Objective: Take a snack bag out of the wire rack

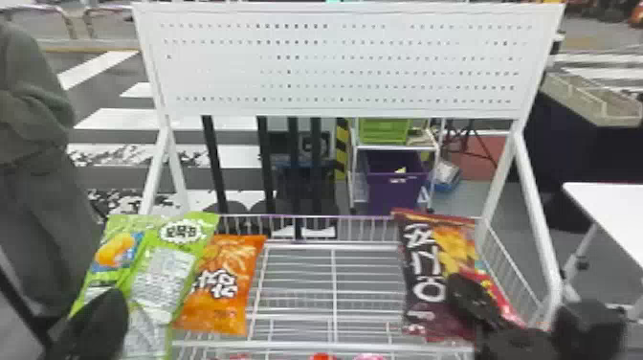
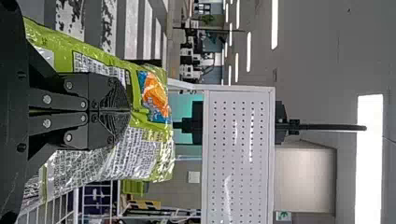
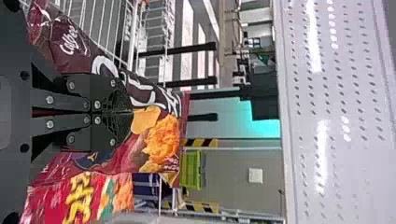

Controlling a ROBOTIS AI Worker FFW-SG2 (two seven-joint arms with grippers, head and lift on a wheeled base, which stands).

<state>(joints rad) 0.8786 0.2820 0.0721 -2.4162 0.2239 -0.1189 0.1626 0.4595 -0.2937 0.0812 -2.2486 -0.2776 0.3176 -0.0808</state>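
Note:
At the head view's lower left, my left gripper is at the green snack bag. In the left wrist view my left gripper is shut on nothing, against the creased film of the green bag. An orange bag stands right beside it in the wire rack. On the rack's right side, my right gripper lies against the dark maroon bag. The right wrist view has my right gripper shut on the face of the maroon bag; its fingertips meet.
A red bag is beside the maroon one. White posts hold a perforated panel above the rack's back. Red and pink items lie at the front edge. A white table stands at the right.

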